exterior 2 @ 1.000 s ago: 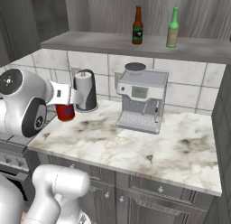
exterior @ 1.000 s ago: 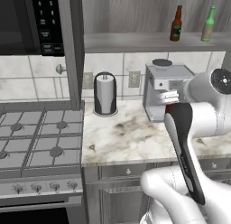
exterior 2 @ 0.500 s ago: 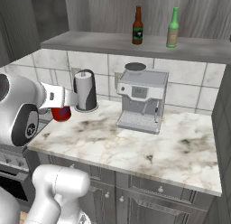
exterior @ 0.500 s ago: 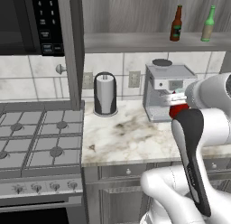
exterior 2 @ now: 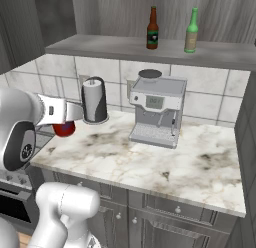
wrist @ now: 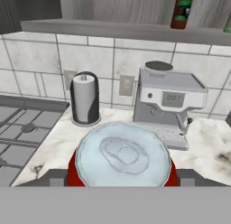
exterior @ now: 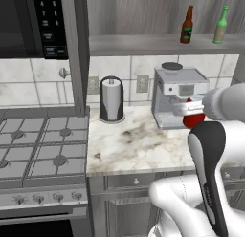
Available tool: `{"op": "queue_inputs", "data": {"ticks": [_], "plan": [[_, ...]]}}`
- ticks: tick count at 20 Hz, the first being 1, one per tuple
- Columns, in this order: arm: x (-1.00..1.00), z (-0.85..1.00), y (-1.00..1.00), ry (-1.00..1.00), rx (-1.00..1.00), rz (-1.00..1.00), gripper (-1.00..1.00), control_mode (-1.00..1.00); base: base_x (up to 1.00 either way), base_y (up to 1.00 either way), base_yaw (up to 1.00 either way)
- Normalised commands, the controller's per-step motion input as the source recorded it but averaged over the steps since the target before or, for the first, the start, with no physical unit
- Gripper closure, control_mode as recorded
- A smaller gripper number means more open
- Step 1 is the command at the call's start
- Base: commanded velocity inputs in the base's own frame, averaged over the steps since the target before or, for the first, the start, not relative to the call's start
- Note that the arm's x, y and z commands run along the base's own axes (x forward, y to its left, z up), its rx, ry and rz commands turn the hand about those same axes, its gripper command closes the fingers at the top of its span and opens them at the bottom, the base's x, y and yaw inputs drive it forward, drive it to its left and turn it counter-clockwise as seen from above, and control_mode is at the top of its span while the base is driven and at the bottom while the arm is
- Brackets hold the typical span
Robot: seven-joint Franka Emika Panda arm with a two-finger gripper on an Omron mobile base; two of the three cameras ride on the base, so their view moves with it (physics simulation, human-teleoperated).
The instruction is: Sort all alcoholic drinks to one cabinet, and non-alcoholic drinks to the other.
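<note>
Looking from the left base view, we see the claw (exterior: 192,108) closed on the red soda can (exterior: 194,117), held above the marble table (exterior: 139,145) just in front of the grey coffee machine (exterior: 177,95). On the open cabinet shelf (exterior: 143,44) above stand the brown beer bottle (exterior: 187,25) and, apart from it to the right, the green beer bottle (exterior: 220,26), both upright. A paper towel holder (exterior: 111,99) stands beside the stove (exterior: 38,145). From the right base view, the claw (exterior 2: 64,123) grips the can (exterior 2: 64,128) over the table's left end, near the towel holder (exterior 2: 94,100); both bottles (exterior 2: 152,28) (exterior 2: 190,24) stand on the shelf over the coffee machine (exterior 2: 156,112). In the hand view, the can's silver top (wrist: 122,154) sits close between the claw's fingers (wrist: 56,177), with the coffee machine (wrist: 169,103) and towel holder (wrist: 85,99) beyond it.
</note>
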Motion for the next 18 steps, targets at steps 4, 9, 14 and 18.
{"op": "queue_inputs", "data": {"ticks": [4, 9, 14, 18], "plan": [[-0.14, 0.01, 0.0, 0.0, 0.0, 0.02, 1.0, -1.0, 0.0, 0.0, 0.0], [-0.12, 0.0, 0.0, 0.0, 0.0, 0.03, 1.0, -1.0, 0.0, 0.0, 0.0], [0.0, 0.0, 0.0, 0.0, 0.0, 0.01, 1.0, 1.0, -0.01, 0.0, 0.01], [0.0, 0.0, 0.0, 0.0, 0.0, 0.0, 1.0, 1.0, -0.28, 0.0, 0.0]]}}
